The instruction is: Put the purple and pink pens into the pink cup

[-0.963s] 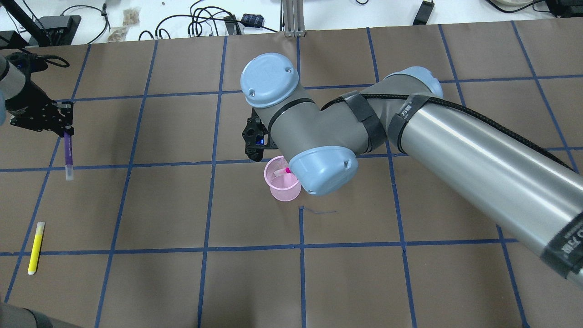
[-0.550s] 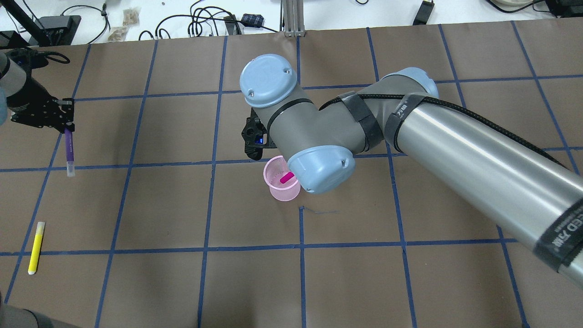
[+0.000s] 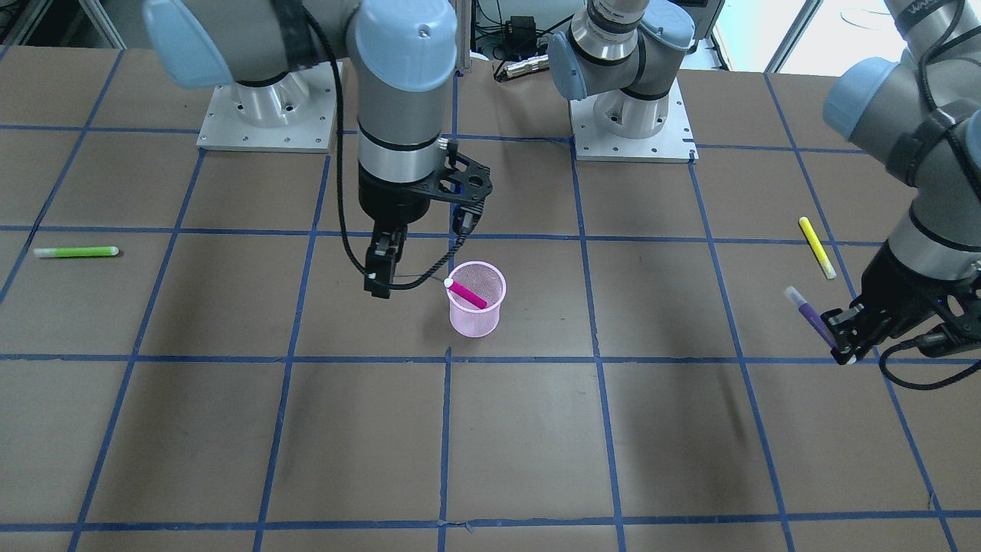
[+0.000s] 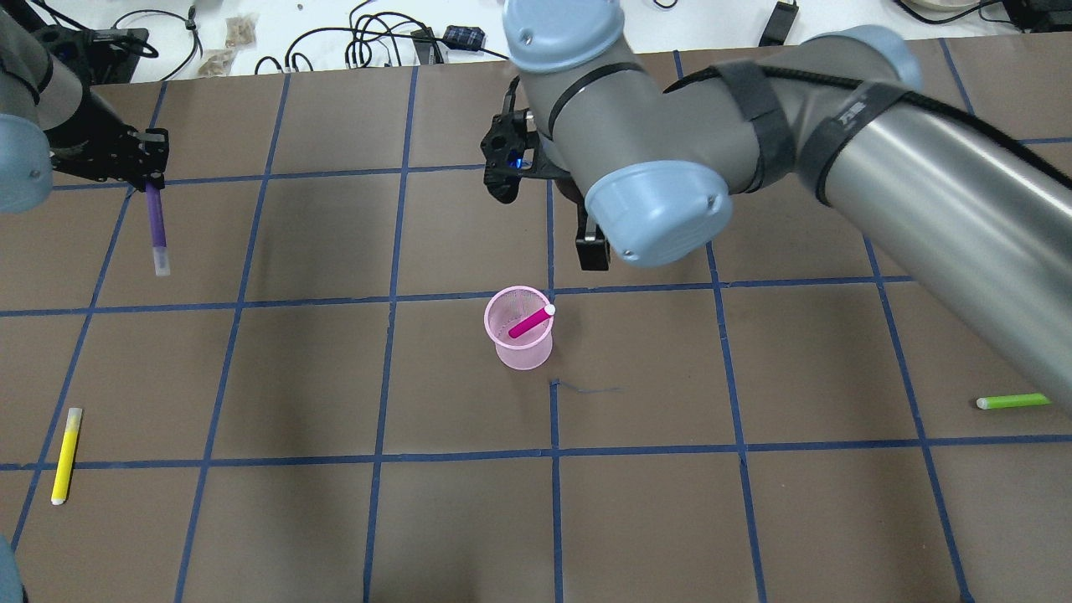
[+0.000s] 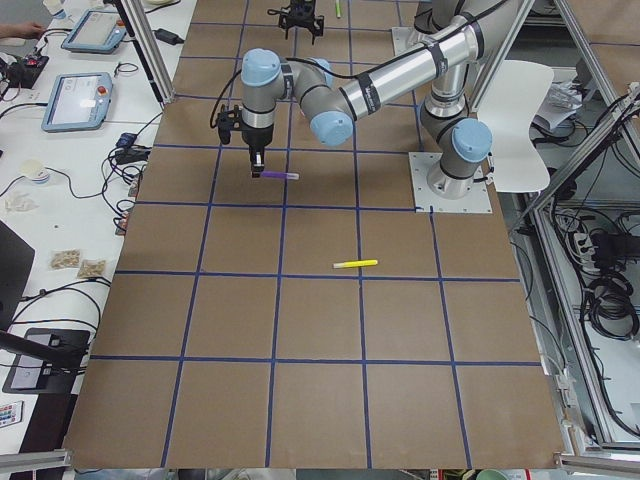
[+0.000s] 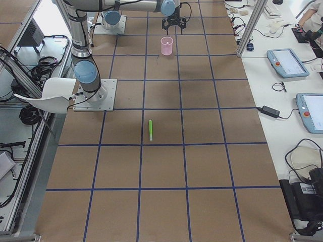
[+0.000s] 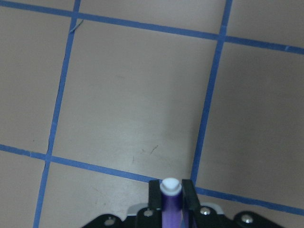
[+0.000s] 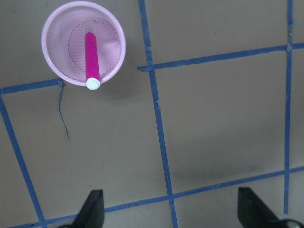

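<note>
Pink pen (image 4: 529, 322) sits inside the pink cup (image 4: 519, 339), slanted, with its white end resting against the rim. The cup stands upright on the worktop (image 4: 335, 502), close to a crossing of blue tape lines.

Right tool (image 8: 172, 211) hangs above the worktop beside the cup, not over it. Its fingers (image 8: 92, 209) are spread wide and hold nothing.

Left tool (image 4: 151, 176) is at the far left of the worktop, well apart from the cup. Its fingers are clamped on one end of the purple pen (image 4: 156, 222), and the pen's pale capped end juts out beyond them.

A yellow pen (image 4: 65, 455) lies flat near the left edge. A green pen (image 4: 1013, 401) lies flat near the right edge.
</note>
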Motion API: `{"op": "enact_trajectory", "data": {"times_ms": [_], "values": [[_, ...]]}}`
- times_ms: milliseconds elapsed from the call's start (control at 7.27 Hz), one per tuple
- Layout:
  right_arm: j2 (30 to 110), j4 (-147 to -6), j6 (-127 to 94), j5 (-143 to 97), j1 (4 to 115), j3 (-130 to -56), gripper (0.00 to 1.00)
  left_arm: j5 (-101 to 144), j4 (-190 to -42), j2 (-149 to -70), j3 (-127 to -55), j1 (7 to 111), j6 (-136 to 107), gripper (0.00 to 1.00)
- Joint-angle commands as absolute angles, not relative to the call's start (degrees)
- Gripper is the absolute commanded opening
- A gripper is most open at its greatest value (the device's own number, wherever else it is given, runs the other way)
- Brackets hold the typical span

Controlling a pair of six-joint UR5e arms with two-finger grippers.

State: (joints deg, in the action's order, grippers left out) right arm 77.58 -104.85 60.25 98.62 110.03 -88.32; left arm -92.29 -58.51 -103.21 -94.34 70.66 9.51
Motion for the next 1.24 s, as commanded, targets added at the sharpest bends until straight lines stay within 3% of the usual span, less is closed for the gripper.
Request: {"op": "enact_trajectory", "data": {"times_ms": [0,275,1101], "values": [[83.29,-96.89,60.12,95.90,102.60,-85.44,1.00,-92.46,-55.38,-101.61,-94.13,81.16,-2.03,0.00],[87.09,-92.21,57.41,93.26,98.37,-85.95,1.00,-92.55,-53.19,-100.29,-95.00,90.92,-14.36,0.00],[87.98,-92.28,12.37,90.55,97.65,-86.48,1.00,-102.21,-42.46,-101.87,-102.12,109.06,-37.78,0.00]]}}
